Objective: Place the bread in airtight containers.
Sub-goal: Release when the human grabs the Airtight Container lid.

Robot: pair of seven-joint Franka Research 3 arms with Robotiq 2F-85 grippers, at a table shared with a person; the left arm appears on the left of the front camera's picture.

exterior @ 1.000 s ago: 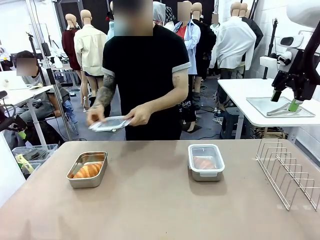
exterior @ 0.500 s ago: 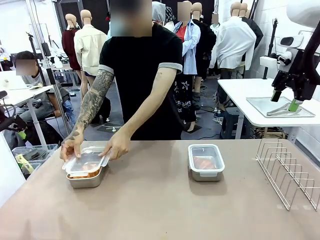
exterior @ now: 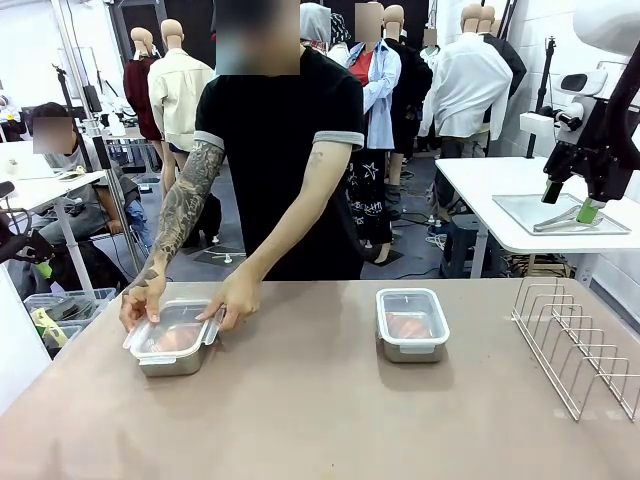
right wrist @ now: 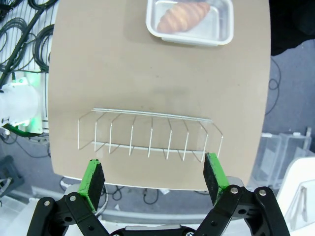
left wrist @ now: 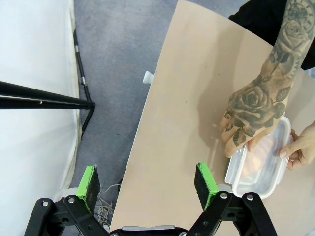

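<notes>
Front view, near to far: one wire rack (exterior: pixel 578 343) sits at three o'clock on the table (exterior: pixel 320 420). Two steel containers stand beyond mid-table, each holding one croissant under a clear lid: the right container (exterior: pixel 412 322) at one o'clock, the left container (exterior: pixel 173 337) at ten o'clock. Two hands, the person's tattooed hand (exterior: pixel 143 299) and other hand (exterior: pixel 234 299), press its lid (exterior: pixel 172 328) down. Left gripper (left wrist: pixel 147 183) and right gripper (right wrist: pixel 153 178) both hover with fingers apart, holding nothing.
</notes>
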